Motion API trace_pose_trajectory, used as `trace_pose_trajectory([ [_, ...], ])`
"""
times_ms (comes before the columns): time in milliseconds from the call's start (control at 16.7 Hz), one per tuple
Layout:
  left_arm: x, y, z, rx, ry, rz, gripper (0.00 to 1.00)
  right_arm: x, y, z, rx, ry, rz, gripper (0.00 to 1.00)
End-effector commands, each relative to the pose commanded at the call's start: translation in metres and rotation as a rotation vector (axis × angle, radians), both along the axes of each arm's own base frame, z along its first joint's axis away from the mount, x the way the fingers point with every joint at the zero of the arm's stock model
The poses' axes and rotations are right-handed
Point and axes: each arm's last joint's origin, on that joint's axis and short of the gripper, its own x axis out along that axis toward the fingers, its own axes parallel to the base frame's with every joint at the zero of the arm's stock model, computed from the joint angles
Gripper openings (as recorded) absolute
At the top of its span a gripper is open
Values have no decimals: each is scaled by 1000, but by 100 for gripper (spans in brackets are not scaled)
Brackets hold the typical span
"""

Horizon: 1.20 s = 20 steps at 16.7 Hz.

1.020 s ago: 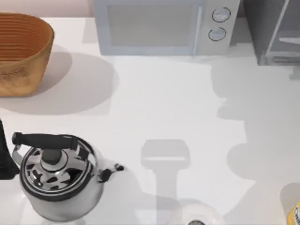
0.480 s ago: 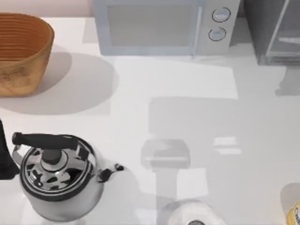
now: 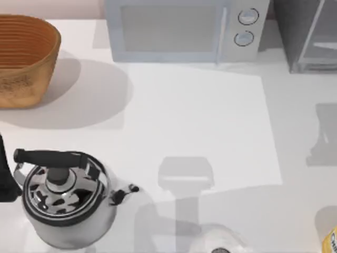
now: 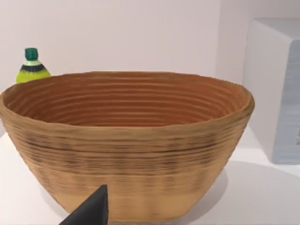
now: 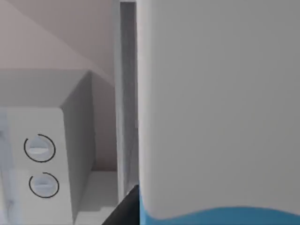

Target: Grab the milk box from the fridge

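Desk (image 3: 200, 116): a white surface that carried everything seen from above, crossed by grey shadows.
Fridge (image 3: 308, 34): stood at the upper right of the top view, dark grey with a silvery frame and a pale panel; in the right wrist view its grey edge (image 5: 126, 93) rose just beside the microwave's side.
Microwave (image 3: 184, 29): sat along the upper edge of the top view, left of the fridge, its two round knobs toward the fridge.
Milk box (image 5: 220, 108): showed very close in the right wrist view, a white face with a light-blue band along the lower edge, in front of the fridge's edge.
Right gripper (image 5: 123, 212): a dark fingertip showed touching the milk box's lower corner; I cannot tell whether the fingers were apart or clamped on the carton.
Left gripper (image 4: 91, 211): a dark fingertip showed low in the left wrist view, facing the basket; I cannot tell how its fingers stood.
Basket (image 3: 23, 58): woven, tan, at the upper left of the top view.
Kettle (image 3: 66, 197): shiny metal with a black handle, at the lower left of the top view.
Green bottle (image 4: 31, 68): its cap and shoulder peeked over the basket's far rim.
Yellow-labelled container (image 3: 330, 240): at the lower right corner of the top view.
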Motion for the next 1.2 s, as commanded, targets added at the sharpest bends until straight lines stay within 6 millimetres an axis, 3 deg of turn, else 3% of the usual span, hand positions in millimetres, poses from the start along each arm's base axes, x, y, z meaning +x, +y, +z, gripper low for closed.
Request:
trace_pose_trajectory([
  [180, 0, 0, 0, 0, 0, 0, 100, -26, 5, -28, 6, 7, -3, 0],
  [480, 0, 0, 0, 0, 0, 0, 100, -38, 8, -60, 9, 34, -5, 0],
  [960, 0, 0, 0, 0, 0, 0, 100, -37, 8, -62, 11, 36, 3, 0],
  [1200, 0, 0, 0, 0, 0, 0, 100, -29, 10, -57, 4, 28, 96, 0],
])
